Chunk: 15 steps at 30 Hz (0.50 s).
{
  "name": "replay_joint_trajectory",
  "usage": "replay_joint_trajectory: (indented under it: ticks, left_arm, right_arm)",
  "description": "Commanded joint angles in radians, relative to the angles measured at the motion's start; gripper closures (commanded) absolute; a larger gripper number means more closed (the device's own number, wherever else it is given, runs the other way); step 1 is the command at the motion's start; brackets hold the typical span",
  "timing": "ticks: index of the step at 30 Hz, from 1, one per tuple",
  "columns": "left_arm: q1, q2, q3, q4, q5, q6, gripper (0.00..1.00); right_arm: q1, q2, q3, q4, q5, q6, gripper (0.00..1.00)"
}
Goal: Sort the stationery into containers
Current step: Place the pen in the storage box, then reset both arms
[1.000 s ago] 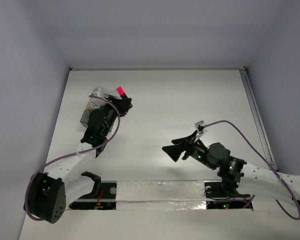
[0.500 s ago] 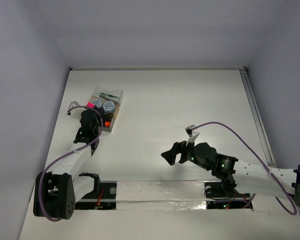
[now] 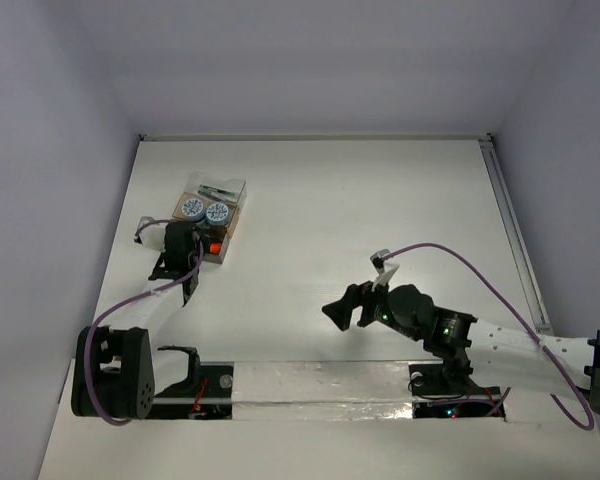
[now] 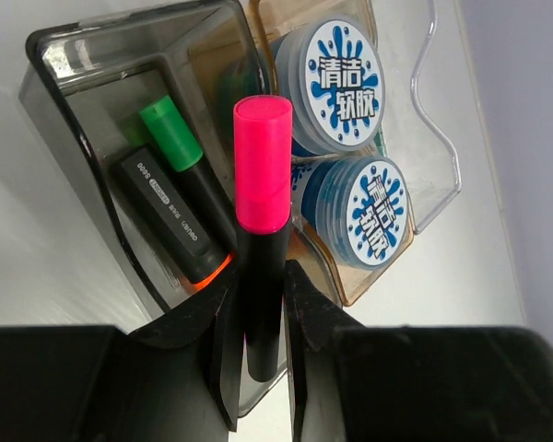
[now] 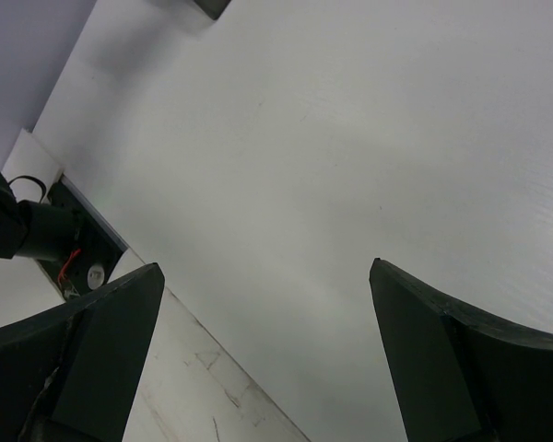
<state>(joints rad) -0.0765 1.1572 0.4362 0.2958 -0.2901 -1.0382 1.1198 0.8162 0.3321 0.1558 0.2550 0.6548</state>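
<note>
My left gripper (image 3: 179, 243) (image 4: 258, 276) is shut on a black marker with a pink end (image 4: 263, 166). It holds the marker upright over the near-left grey box (image 4: 92, 83) of the containers (image 3: 225, 232). That box holds a green-ended marker (image 4: 170, 124) and an orange-ended marker (image 4: 170, 221). Two round blue-white discs (image 4: 339, 81) (image 4: 373, 214) sit in the tan box beside it, and also show in the top view (image 3: 191, 208) (image 3: 217, 212). Thin pens (image 3: 218, 189) lie in the far clear box. My right gripper (image 3: 342, 306) (image 5: 267, 276) is open and empty above bare table.
The white table (image 3: 380, 200) has walls at the back and both sides. A taped strip (image 3: 320, 382) runs along the near edge between the arm bases. The left arm's purple cable (image 3: 115, 312) loops near the table's left edge.
My left gripper, with the pink marker, has moved from above the containers' far side to their near-left corner and come down. My right gripper came down, then held still.
</note>
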Motion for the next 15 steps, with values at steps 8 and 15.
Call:
replay_joint_trajectory:
  ticks: [8, 15]
  left_arm:
    - [0.007, -0.074, -0.028, -0.026, -0.029, -0.068, 0.70]
    - [0.007, -0.108, -0.047, -0.018, -0.032, -0.071, 0.55]
  right_arm:
    - [0.000, -0.021, 0.036, 0.028, -0.025, -0.006, 0.00]
    - [0.000, -0.061, 0.044, 0.014, 0.012, -0.006, 0.00]
